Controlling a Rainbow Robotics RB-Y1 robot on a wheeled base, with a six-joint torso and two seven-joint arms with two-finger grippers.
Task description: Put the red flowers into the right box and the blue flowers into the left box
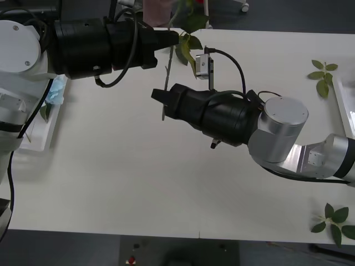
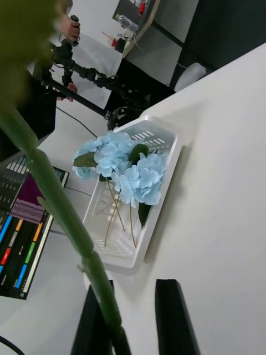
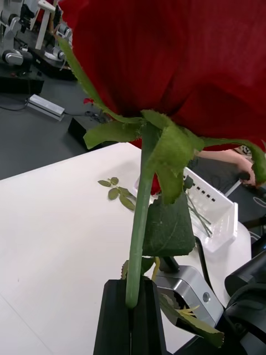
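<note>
A red rose (image 3: 166,61) is held up over the table (image 1: 111,166) at about 12 o'clock. Its green stem (image 1: 166,83) is pinched by the left gripper (image 3: 131,302), with both jaws pressed on it just under the bloom. Lower down, the same stem is about to be pinched by the right gripper (image 2: 130,327) too. Three blue flowers (image 2: 124,166) are laid in the left box (image 2: 160,194), at about 9 o'clock. Loose leaf sprigs (image 1: 321,77) are seen at 3 o'clock.
</note>
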